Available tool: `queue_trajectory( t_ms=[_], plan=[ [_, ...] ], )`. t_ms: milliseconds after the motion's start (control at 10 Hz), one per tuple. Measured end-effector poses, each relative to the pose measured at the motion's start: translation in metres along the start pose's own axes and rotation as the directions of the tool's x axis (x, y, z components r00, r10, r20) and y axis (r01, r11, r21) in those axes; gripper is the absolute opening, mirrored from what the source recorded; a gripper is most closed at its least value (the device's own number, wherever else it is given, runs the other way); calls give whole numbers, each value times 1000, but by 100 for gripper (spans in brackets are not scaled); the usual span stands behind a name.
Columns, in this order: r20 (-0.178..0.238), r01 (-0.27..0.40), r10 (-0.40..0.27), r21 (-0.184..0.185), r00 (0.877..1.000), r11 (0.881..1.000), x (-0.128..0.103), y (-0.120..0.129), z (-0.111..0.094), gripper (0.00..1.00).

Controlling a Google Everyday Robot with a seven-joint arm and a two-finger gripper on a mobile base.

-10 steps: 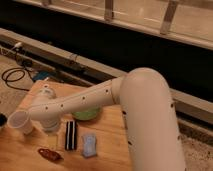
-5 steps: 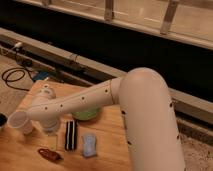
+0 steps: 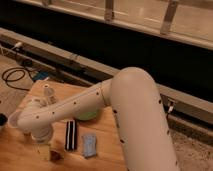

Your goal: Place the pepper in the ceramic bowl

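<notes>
Pepper (image 3: 56,156) lies just beside the gripper (image 3: 44,149), apart from ceramic bowl (image 3: 88,116).

The hand (image 3: 44,149) is still above the table, near the pepper (image 3: 56,156).

My arm (image 3: 82,102) is a smooth, off-white plastic shell: a fat, rounded upper segment narrowing into a slimmer tube dotted with a row of small dark screw holes, ending in a bulbous wrist joint. My pale gripper (image 3: 44,149) sits just under that wrist, over the near-left part of the light wooden table (image 3: 15,157).
</notes>
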Motion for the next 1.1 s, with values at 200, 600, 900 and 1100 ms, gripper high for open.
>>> queue_trajectory(
  t_ms=[200,600,900,1100],
  plan=[
    [17,-3,3,-4,1000,1000,-2,3,8,80],
    [68,-16,15,15,998,1000,-8,1,29,80],
    [86,-26,24,22,996,999,-13,1,39,80],
    [93,-42,40,22,995,999,-13,-1,46,80]
  ],
)
